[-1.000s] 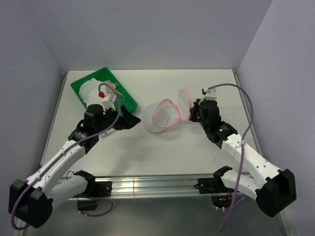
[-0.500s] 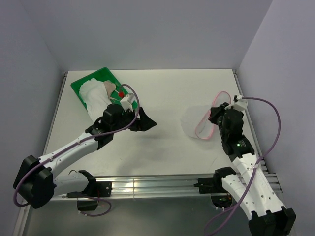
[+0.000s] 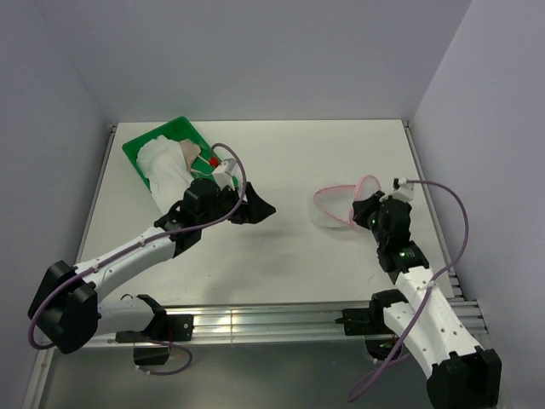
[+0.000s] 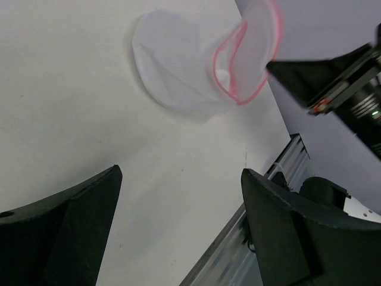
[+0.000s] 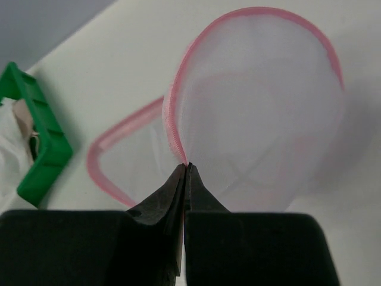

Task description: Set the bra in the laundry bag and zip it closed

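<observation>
The laundry bag point(image 3: 336, 207), a white mesh pouch with pink edging, lies open at the table's right; it also shows in the left wrist view point(image 4: 196, 65) and the right wrist view point(image 5: 262, 113). My right gripper point(image 5: 187, 167) is shut on its pink rim, seen from above point(image 3: 364, 213). The bra point(image 3: 166, 166), pale peach and whitish, lies heaped in the green tray point(image 3: 136, 149) at the back left; a corner shows in the right wrist view point(image 5: 24, 128). My left gripper point(image 3: 254, 208) is open and empty above bare table, between tray and bag, its tips wide apart point(image 4: 178, 179).
The green tray point(image 5: 41, 143) stands at the back left near the left wall. An aluminium rail point(image 3: 272, 319) runs along the table's near edge. Grey walls close in the back and both sides.
My right gripper has dragged the laundry bag from the table's middle to the right. My left gripper has moved from beside the tray toward the middle.
</observation>
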Controlling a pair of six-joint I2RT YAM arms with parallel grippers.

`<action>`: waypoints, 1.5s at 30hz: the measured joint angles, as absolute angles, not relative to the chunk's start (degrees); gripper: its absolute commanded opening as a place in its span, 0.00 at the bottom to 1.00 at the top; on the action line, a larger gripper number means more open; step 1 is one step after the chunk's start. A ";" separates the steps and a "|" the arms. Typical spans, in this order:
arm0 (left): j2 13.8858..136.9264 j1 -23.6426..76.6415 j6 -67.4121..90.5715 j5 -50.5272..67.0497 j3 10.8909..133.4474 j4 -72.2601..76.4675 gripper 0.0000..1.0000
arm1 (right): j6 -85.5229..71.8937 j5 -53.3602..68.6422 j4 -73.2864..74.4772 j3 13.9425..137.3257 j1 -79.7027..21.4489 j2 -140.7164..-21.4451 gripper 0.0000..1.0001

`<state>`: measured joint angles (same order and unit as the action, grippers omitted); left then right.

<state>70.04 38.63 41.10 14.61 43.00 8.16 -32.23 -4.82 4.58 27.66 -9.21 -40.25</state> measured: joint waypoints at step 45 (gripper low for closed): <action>108.03 43.05 32.56 14.59 82.94 5.04 0.93 | -33.10 -12.27 11.49 32.38 -15.59 -54.63 0.12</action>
